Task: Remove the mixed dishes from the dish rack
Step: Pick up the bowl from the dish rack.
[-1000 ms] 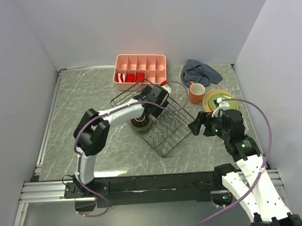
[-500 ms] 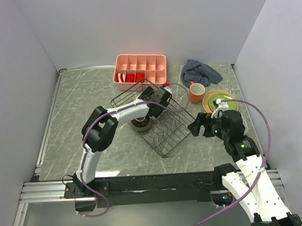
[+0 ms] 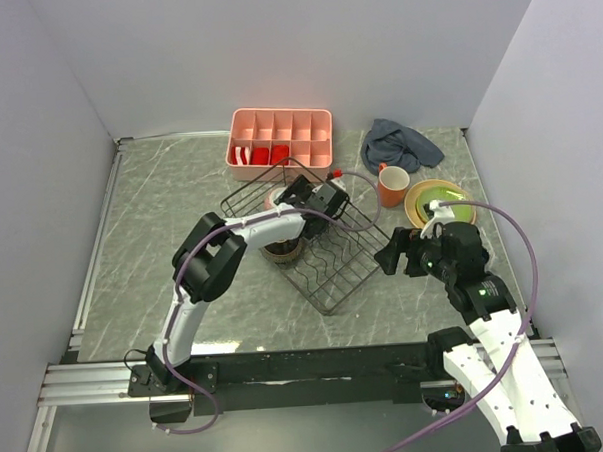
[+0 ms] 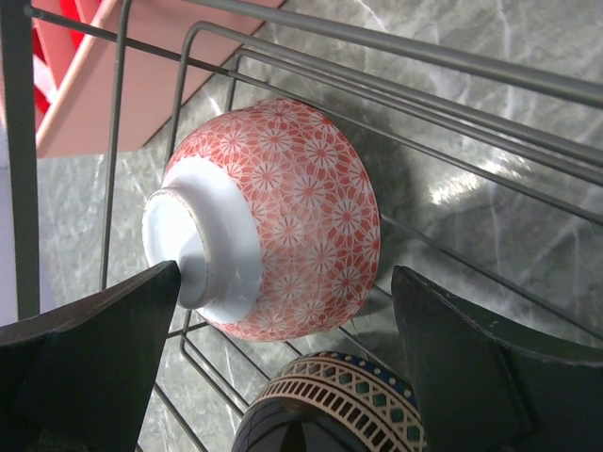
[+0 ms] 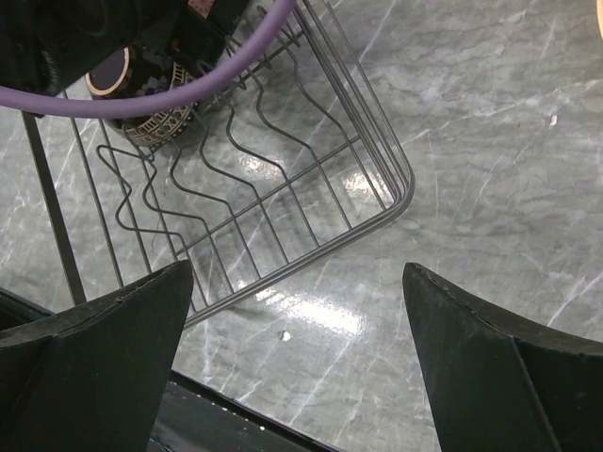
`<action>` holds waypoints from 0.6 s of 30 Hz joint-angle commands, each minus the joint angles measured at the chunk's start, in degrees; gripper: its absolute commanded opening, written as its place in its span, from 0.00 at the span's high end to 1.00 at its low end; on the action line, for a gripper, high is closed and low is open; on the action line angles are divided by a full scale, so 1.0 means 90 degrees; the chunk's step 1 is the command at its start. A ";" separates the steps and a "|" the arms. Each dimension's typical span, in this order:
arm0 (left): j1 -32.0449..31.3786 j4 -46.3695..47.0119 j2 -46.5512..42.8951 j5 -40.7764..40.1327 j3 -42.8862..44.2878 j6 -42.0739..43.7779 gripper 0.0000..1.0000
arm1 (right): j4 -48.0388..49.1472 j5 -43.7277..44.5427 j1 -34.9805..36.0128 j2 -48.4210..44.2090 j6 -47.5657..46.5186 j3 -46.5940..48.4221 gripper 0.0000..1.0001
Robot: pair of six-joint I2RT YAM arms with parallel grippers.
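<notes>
The black wire dish rack (image 3: 333, 260) sits mid-table. A pinkish patterned bowl (image 4: 283, 221) lies on its side in the rack's far end, white foot toward the left finger. My left gripper (image 4: 285, 282) is open, a finger on either side of the bowl without gripping it. A dark-brown bowl (image 4: 330, 405) with a patterned rim sits just under the wrist. From above, the left gripper (image 3: 292, 192) is over the rack beside the pink bowl (image 3: 272, 199). My right gripper (image 5: 298, 282) hangs open and empty over bare table off the rack's right corner (image 5: 311, 256).
An orange mug (image 3: 391, 185) and a stack of plates (image 3: 439, 202), lime green on top, stand on the table right of the rack. A blue-grey cloth (image 3: 402, 142) lies at the back right. A pink compartment tray (image 3: 281, 139) with red-white items stands behind the rack.
The left arm's elbow swung right and its wrist turned over the rack's far end; the pink bowl now shows beside it from above. The right arm barely moved.
</notes>
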 commanded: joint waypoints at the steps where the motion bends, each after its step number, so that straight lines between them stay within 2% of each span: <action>1: -0.0032 0.0056 0.0316 -0.0055 0.0073 -0.0088 0.01 | 0.0280 -0.0040 0.0032 -0.0059 -0.0023 -0.0012 0.00; 10: -0.0110 0.0476 0.0570 -0.0748 -0.0024 0.0205 0.01 | 0.0241 -0.0050 0.0032 -0.0069 -0.0013 -0.0002 0.00; 18: -0.0227 0.0691 0.0599 -0.1080 -0.0093 0.0342 0.10 | 0.0241 -0.0059 0.0042 -0.0079 -0.0013 -0.0012 0.00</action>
